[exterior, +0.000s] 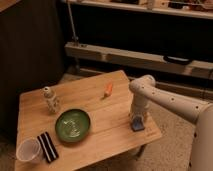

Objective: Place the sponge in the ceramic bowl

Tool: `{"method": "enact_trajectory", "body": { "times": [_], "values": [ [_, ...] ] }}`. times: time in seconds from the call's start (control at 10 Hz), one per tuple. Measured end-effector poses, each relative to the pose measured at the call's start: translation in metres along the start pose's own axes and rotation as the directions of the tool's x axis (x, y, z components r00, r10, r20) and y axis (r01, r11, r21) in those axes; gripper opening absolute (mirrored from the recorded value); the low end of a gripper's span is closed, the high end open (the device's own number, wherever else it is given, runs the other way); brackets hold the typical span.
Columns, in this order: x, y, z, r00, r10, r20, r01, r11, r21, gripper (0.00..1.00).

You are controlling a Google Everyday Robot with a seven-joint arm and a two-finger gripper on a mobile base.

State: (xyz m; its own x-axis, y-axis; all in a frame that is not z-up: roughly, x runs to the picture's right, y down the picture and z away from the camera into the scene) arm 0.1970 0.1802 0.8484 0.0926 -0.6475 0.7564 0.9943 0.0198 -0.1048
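Currently the gripper [138,121] points straight down onto the sponge [137,127], well to the right of the ceramic bowl [73,125] on the wooden table [115,107]; its opening or hold cannot be told.

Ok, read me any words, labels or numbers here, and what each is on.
No readable text anywhere.
Black block with white stripes: stripes only, no letters.
Shallow dark green ceramic bowl: pale marks inside, not writing.
Small pale patterned figure: its markings cannot be made out.
The gripper, down at the small blue-grey sponge by the wooden table edge: no label shows.
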Motion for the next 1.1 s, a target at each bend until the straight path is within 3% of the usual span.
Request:
{"method": "enact_trajectory", "body": {
  "times": [0.2,0.3,0.4,1.1],
  "values": [
    [0.0004,0.0001,-0.0001,1.000,0.002,-0.001,-0.002,1.000,-0.002,0.61],
    [0.0008,0.0007,-0.0013,1.000,0.003,-0.006,-0.003,1.000,-0.004,0.73],
    [0.0016,0.0002,-0.0022,1.000,0.003,-0.010,-0.003,1.000,-0.001,0.78],
    [0.0057,0.0008,0.0013,0.999,-0.016,-0.030,0.016,1.000,-0.007,0.80]
  ]
}}
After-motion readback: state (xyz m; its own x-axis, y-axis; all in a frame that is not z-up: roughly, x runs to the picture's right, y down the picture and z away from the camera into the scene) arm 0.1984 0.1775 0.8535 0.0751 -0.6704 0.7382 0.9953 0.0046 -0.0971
